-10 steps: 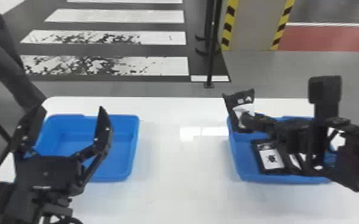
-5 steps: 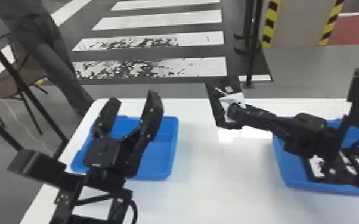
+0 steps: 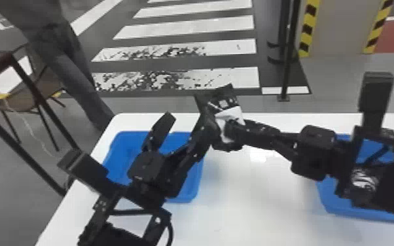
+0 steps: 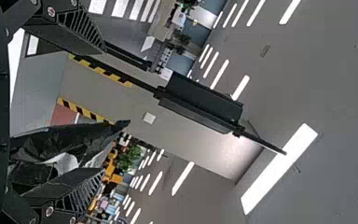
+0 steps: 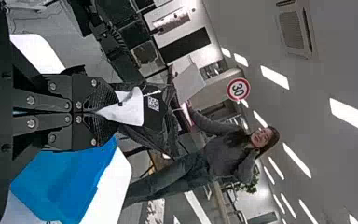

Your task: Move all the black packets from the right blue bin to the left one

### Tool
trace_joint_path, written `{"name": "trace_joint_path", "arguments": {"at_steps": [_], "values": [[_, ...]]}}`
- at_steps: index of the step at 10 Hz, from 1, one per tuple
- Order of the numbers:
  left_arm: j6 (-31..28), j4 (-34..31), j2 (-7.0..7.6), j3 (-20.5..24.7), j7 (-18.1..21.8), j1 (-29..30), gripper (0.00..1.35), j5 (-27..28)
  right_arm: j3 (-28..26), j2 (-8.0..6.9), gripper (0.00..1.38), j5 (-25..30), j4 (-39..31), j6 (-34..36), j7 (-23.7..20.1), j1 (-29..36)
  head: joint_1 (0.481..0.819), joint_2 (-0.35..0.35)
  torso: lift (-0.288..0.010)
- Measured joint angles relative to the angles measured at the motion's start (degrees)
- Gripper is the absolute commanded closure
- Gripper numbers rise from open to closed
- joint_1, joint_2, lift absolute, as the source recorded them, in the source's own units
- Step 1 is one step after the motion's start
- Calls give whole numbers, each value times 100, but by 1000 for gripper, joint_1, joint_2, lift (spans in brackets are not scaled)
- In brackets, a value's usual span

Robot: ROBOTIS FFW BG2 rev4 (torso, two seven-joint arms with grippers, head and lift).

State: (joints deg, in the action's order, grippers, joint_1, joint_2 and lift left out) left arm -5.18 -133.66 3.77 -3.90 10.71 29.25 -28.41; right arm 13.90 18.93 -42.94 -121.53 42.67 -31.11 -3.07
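Jaws of right gripper (image 3: 227, 132) tight on black packet (image 3: 221, 98), beside spread jaws of left gripper (image 3: 189, 123)

A glossy white tabletop (image 3: 232, 202) with a rounded far-left corner carries the left blue bin (image 3: 191, 191) near that corner and, well apart from it, the right blue bin (image 3: 332, 202) at the head view's right edge.

Head view looks forward and down from behind the left claw (image 3: 186, 123) and right claw (image 3: 227, 132), while each wrist view looks from close behind its own claw out toward the ceiling (image 4: 317, 70), head and right wrist sharing the packet (image 3: 228, 104) at the right claw's tips.
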Motion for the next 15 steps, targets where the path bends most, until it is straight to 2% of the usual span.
{"name": "trace_joint_path", "arguments": {"at_steps": [2, 3, 4, 5, 6, 9, 10, 12, 15], "values": [[51, 0, 9, -63, 1, -14, 140, 39, 475, 23, 1161, -205, 25, -6, 25, -150, 678, 259, -140], [77, 0, 10, -66, 1, -14, 206, 61, 722, 32, 1161, -275, 39, -21, 47, -230, 683, 286, -140], [107, 0, 10, -67, -14, -14, 757, 94, 880, 39, 1161, -303, 49, -54, 63, -279, 684, 297, -140], [120, 0, 10, -75, -89, -5, 1144, 134, 938, 46, 1161, -309, 53, -73, 71, -302, 686, 308, -140], [159, 0, 10, -114, -232, 30, 1220, 89, 949, 54, 1161, -315, 59, -102, 71, -309, 687, 312, -140], [452, -2, 10, -206, -442, 140, 1220, 56, 909, 58, 1161, -346, 110, -266, 112, -349, 677, 314, -140], [551, -1, 14, -234, -458, 143, 1220, 101, 899, 57, 1049, -339, 135, -300, 130, -377, 670, 311, -140], [742, 0, 21, -260, -509, 153, 1220, 121, 893, 50, 21, -246, 149, -397, 179, -375, 660, 311, -140], [869, 2, 18, -215, -604, 134, 1220, 181, 870, 62, 24, -200, 196, -463, 158, -241, 663, 319, -140]]}}
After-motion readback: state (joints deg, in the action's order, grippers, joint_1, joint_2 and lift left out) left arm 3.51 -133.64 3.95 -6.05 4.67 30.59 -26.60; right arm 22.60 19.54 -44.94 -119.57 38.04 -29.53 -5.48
